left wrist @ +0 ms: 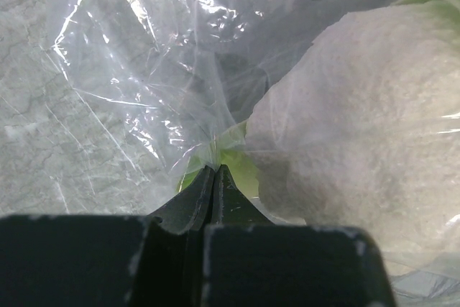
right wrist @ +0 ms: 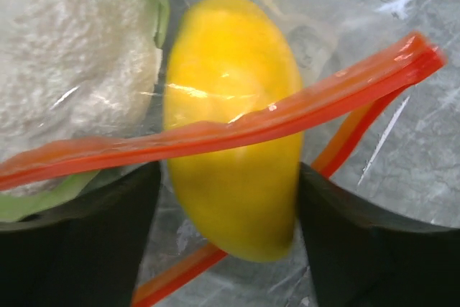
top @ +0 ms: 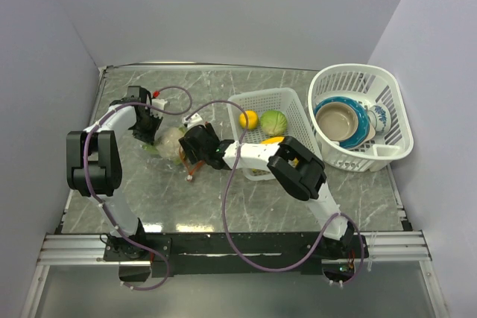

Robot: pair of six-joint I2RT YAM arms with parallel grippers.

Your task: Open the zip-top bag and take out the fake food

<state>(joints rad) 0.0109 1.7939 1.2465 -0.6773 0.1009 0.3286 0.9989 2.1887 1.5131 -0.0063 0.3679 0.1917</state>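
Right there on the marble table (top: 246,206), left of centre, lies the zip-top bag (top: 168,156), crumpled between the two arms. Through its clear film I can see the white cauliflower (top: 171,141), and the yellow oval fruit (right wrist: 230,127) lies at the mouth, with one orange-red zip strip (right wrist: 251,124) running across it and the other side of the zip behind it. The right gripper (right wrist: 226,199) has its claw spread wide astride that fruit, one dark finger (right wrist: 79,242) at each flank, hard up beside it; no squeeze shows. On the bag's far side the left gripper (left wrist: 215,174) has its claw closed tight on a fold of the plastic, just beside the cauliflower. Further right stands the white slotted basket (top: 294,106), with an orange (top: 248,119) and a green leafy ball (top: 274,121) in it. Beyond that, at the table's right edge, an oval white basket (top: 395,121) holds stacked bowls (top: 339,118).
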